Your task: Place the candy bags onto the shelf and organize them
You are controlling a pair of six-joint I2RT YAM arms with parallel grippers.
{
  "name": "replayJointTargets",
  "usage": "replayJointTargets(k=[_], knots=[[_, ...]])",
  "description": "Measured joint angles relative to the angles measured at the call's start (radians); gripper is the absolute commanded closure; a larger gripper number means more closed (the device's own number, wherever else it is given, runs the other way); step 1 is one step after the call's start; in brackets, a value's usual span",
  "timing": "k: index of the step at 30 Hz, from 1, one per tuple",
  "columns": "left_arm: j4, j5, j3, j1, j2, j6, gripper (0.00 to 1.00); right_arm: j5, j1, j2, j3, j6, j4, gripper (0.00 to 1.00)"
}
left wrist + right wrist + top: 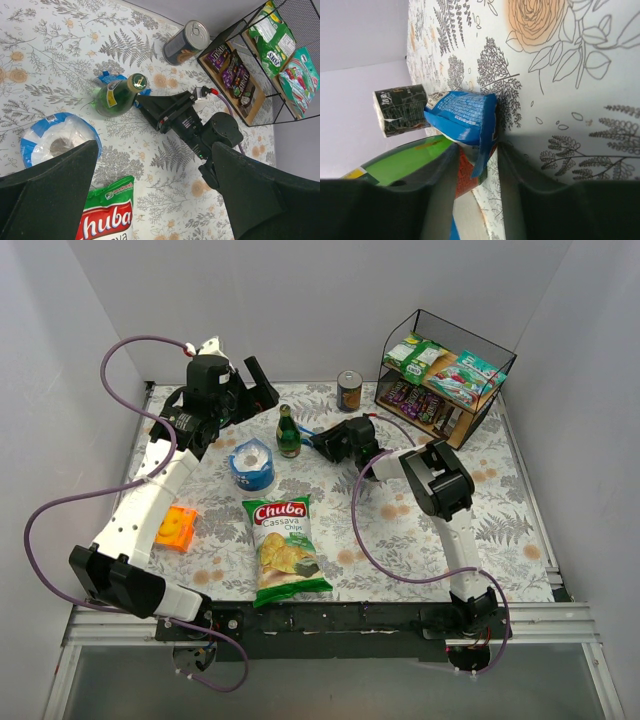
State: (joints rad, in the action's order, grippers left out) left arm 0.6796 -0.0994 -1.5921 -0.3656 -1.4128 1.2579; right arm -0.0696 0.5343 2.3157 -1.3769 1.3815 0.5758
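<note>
The shelf [497, 348] stands at the back right. Green-and-white candy bags [415, 355] and a teal one [467, 376] lie on its top board, with dark narrow ones [425, 403] below; they also show in the left wrist view [235, 75]. A blue packet [462, 112] lies on the table beside the green bottle [288, 432]. My right gripper [477, 150] is low at that packet, its jaws half closed round the packet's edge with a gap still showing. My left gripper [258, 385] hangs high at the back left, open and empty [154, 150].
A can [349, 391] stands behind the bottle. A blue-and-white roll [251, 465], the Chuba chips bag [285, 545] and an orange packet [176, 528] lie front left of the bottle. The right arm's cable [360, 520] loops over the table.
</note>
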Motion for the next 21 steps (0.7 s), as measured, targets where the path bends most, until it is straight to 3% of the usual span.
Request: replayJointTargets(k=[5,13,21], knots=[[0.000,0.007,0.000,0.000,0.000,0.003,0.02,0.016,-0.001,0.014,-0.005,-0.023,-0.003,0.99],[0.000,0.011,0.000,0.000,0.000,0.003,0.02,0.100,-0.002,-0.047,0.062,-0.137,-0.004,0.99],[-0.006,0.021,0.016,0.000,0.000,0.003,0.02,0.230,-0.006,-0.252,0.132,-0.485,-0.163,0.99]])
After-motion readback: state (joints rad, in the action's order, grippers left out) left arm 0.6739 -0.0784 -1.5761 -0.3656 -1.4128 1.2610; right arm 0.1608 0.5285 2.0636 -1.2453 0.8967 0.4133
